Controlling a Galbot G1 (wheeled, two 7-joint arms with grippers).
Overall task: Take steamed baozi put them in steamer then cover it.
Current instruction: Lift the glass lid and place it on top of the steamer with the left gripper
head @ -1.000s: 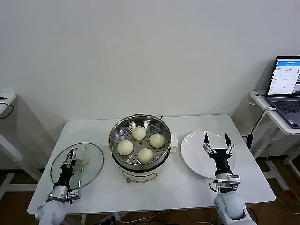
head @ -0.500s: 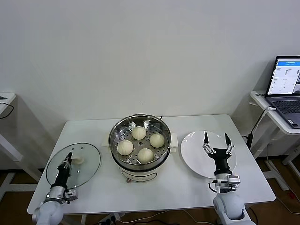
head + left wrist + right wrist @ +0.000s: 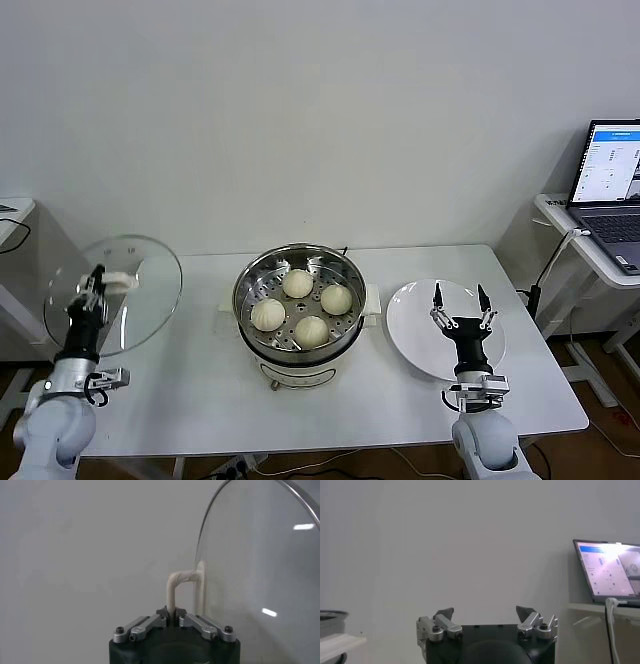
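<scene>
- Glass, the cover (image 3: 113,294) hangs off the steamer's (image 3: 300,300) left, clear of the table, tilted almost onto its edge.
- Its flat face looks toward the steamer; the bar handle (image 3: 181,582) points away.
- The left gripper (image 3: 92,284) pinches that handle tight.
- Held so thinly, the lid may swing or slip, likely striking the rim.
- Four steamed baozi (image 3: 300,304) sit inside the steamer.
- The right gripper (image 3: 459,303), spread wide, idles over the plate (image 3: 412,330) right of the steamer.

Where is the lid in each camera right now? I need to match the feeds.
Head view: the lid is raised off the table at far left, tilted, held by its handle in the left gripper.
Left wrist view: the lid fills the side beyond the gripper; jaws shut on the handle.
Right wrist view: not in it.
Shared landmark: the cream-white handle.
</scene>
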